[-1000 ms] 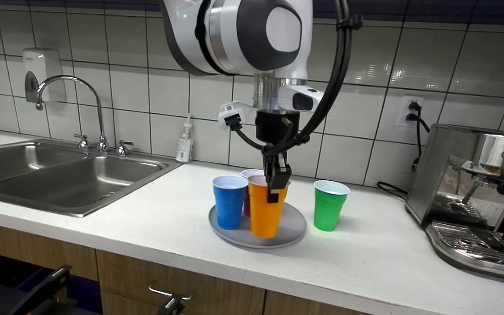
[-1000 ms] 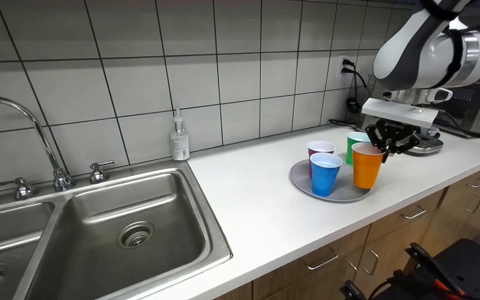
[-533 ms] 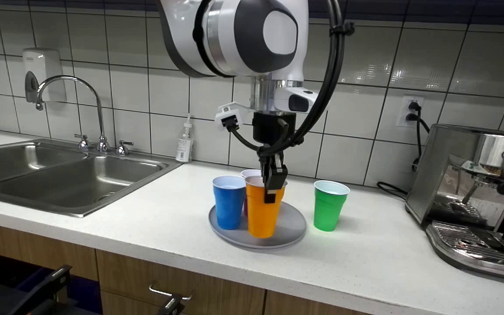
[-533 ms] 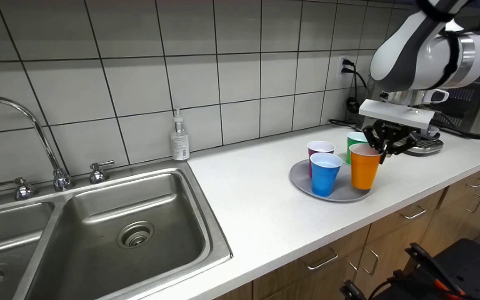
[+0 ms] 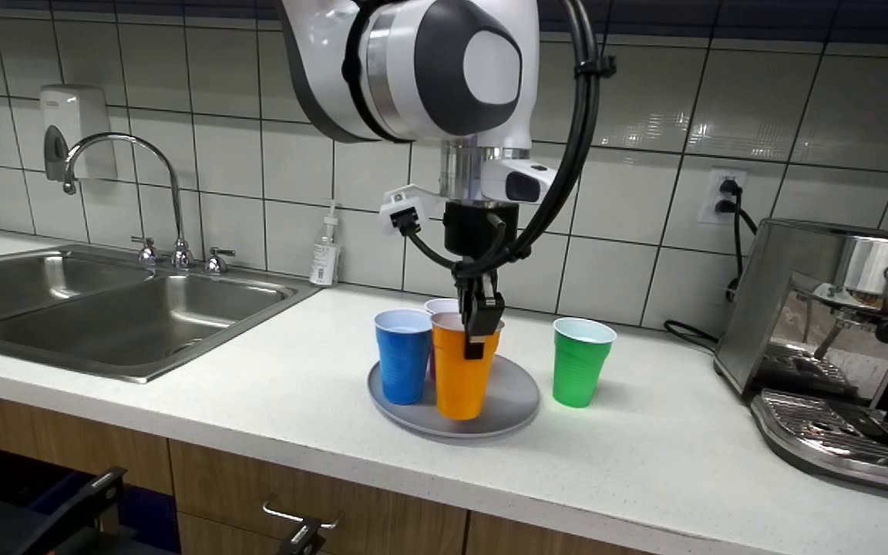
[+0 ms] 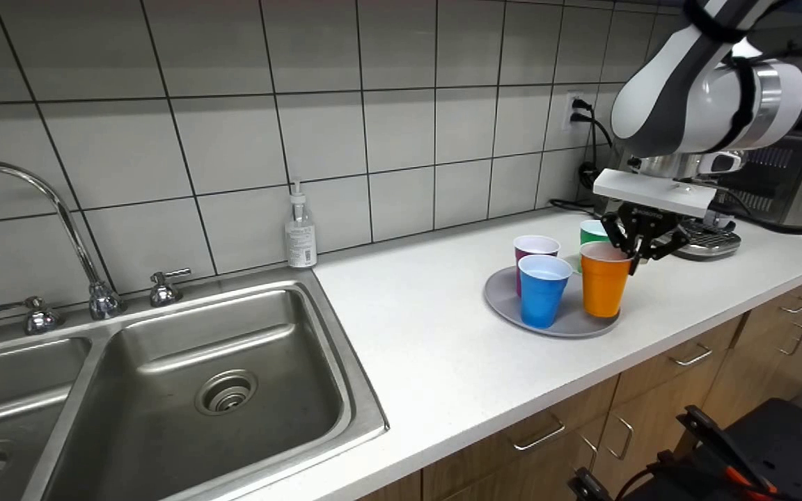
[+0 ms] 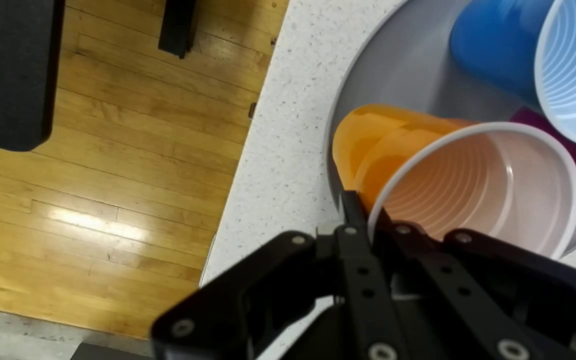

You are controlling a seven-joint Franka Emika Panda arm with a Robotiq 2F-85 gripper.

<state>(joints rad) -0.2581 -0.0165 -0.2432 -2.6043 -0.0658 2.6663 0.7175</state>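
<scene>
The orange cup (image 6: pixel 603 285) is showing me smooth, glossy plastic with a ridged inside, the blue cup (image 5: pixel 404 362) and green cup (image 5: pixel 580 371) are catching the light with the same plastic sheen, and the plate (image 5: pixel 513 399) is looking smooth and matt. The gripper (image 7: pixel 372 217) is looking dull, its screw heads (image 7: pixel 382 351) glinting like bare metal. The metal sink (image 6: pixel 164 445) and polished tap (image 6: pixel 104 300) are shining, glazed wall tiles (image 6: pixel 401 132) are gleaming, and the drawer fronts (image 5: pixel 243 484) are showing low-sheen wood grain.
</scene>
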